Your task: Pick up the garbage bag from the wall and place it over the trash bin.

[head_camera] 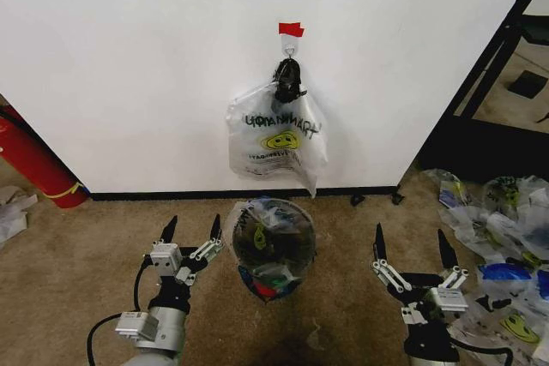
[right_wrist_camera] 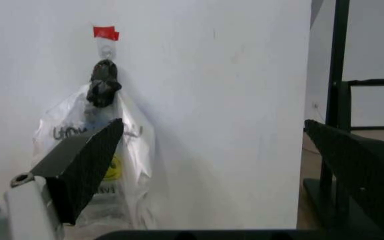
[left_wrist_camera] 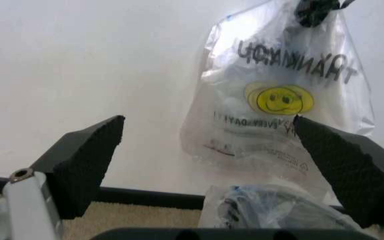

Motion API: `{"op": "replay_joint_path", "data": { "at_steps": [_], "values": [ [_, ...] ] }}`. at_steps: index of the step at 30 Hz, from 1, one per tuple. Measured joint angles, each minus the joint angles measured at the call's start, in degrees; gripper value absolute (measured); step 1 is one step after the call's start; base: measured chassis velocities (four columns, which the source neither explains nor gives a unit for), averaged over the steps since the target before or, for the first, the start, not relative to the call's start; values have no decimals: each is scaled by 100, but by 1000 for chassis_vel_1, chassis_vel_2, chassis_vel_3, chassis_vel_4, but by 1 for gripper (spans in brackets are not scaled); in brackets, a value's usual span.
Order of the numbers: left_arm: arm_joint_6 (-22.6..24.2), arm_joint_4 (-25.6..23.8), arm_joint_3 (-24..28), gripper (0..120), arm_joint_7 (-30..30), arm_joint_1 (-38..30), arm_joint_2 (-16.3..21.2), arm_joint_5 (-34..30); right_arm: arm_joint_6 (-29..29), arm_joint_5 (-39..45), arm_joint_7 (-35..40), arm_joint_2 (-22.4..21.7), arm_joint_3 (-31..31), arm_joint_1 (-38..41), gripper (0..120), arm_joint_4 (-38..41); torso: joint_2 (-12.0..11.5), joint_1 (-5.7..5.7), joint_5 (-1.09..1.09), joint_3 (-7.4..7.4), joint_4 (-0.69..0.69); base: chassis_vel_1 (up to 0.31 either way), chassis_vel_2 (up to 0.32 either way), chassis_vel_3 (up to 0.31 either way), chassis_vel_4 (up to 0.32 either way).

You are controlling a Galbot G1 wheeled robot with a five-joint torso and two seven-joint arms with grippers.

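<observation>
While everything is sitting apart, the scene runs from biggest thing to smallest:

Wall: the white wall [head_camera: 154, 66] is filling the background, with a black baseboard [head_camera: 171, 195] running along its foot above tan carpet [head_camera: 77, 272].

Garbage bag: the garbage bag [head_camera: 276, 143] is hanging flat against the wall from a small hook [head_camera: 290, 43] under a strip of red tape [head_camera: 291, 29]. Its handles are bunched into a dark knot at the hook. It is showing dark lettering and 1 yellow smiley face. Nothing is gripping it.

Trash bin: the trash bin [head_camera: 273, 248] is standing on the carpet just below the hanging bag, between the 2 grippers, and is lined with crinkled clear plastic.

Left gripper: the left gripper [head_camera: 190, 232] is hovering high beside the bin, fingers spread wide and holding nothing, pointing toward the wall.

Right gripper: the right gripper [head_camera: 410, 249] is hovering on the bin's other side, well apart from it, fingers likewise spread and holding nothing.

Loose bags: a heap of loose bags [head_camera: 502, 237] is lying on the floor beyond the right gripper.
</observation>
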Motion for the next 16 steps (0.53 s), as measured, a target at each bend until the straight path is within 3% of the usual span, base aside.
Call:
{"op": "replay_joint_path", "data": {
  "at_steps": [16],
  "values": [
    [-16,-102,26,100,-15,64,-92,111,-85,-134,30,19,-179,-62,100,32,0,0,0,0,0,0,0,0,0]
  ]
}}
